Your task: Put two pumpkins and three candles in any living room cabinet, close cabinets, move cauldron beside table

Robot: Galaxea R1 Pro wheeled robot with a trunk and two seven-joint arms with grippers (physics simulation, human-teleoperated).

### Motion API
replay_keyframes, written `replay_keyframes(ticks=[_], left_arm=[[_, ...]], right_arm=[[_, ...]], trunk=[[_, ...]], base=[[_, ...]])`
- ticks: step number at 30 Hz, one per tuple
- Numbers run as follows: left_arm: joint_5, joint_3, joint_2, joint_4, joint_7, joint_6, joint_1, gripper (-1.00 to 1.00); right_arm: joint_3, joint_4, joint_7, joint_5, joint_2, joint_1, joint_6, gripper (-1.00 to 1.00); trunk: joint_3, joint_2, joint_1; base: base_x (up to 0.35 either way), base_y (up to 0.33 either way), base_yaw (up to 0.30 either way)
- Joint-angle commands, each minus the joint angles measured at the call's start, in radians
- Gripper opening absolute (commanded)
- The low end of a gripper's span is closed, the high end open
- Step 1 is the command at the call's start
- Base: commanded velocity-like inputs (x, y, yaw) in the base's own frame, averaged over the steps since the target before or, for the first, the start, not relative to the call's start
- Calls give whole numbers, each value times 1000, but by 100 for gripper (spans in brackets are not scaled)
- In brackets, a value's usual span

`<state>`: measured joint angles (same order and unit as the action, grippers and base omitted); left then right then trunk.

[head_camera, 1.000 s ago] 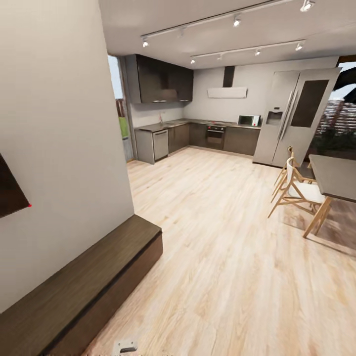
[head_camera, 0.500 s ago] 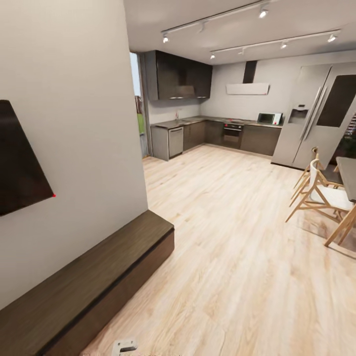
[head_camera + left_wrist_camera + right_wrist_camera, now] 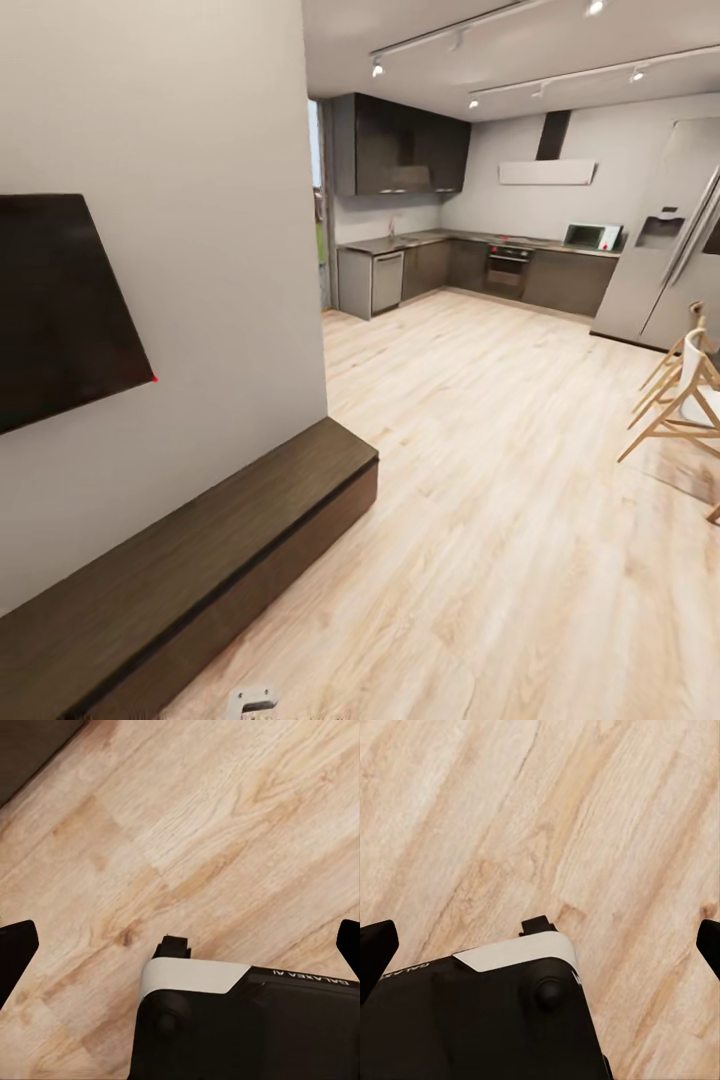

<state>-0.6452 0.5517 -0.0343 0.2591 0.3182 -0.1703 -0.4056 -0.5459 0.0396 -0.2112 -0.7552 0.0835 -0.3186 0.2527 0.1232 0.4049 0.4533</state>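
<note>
The cabinet (image 3: 200, 560) is a long, low, dark-brown unit along the left wall, its plain front panels shut and its flat top bare. A dark corner of it (image 3: 30, 750) also shows in the left wrist view. Over pale wood floor, my left gripper (image 3: 180, 945) hangs open with its black fingertips (image 3: 15, 949) far apart and nothing between them. The right gripper (image 3: 540, 945) is open the same way above the floor, empty. Pumpkins, candles, cauldron and table are out of view.
A dark TV panel (image 3: 60, 310) hangs on the wall above the cabinet. Wooden chairs (image 3: 685, 400) stand at the right edge. Beyond the wall corner (image 3: 318, 300) lie kitchen counters (image 3: 480, 265) and a steel fridge (image 3: 670, 260). Wide wood floor (image 3: 480, 480) stretches ahead.
The head camera has swung left, so the whole picture has slid right. More of the TV panel and wall show now, and the table at the right has left the picture.
</note>
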Motion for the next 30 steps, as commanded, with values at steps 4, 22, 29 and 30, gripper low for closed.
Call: replay_keyframes(ticks=[4,22,29,30], left_arm=[[-7,9,1,3,7,-5,-1,100],[-7,8,1,2,7,-4,-1,100],[-14,7,0,2,7,-3,-1,100],[-15,7,0,2,7,-3,-1,100]], right_arm=[[-7,3,0,-6,1,-2,5,100],[-8,3,0,-1,1,-2,5,100],[-8,3,0,3,1,-2,4,100],[-8,3,0,3,1,-2,4,100]], trunk=[[6,2,1],[23,2,1],[30,2,1],[31,2,1]], base=[[0,0,234],[0,0,242],[0,0,244],[0,0,244]])
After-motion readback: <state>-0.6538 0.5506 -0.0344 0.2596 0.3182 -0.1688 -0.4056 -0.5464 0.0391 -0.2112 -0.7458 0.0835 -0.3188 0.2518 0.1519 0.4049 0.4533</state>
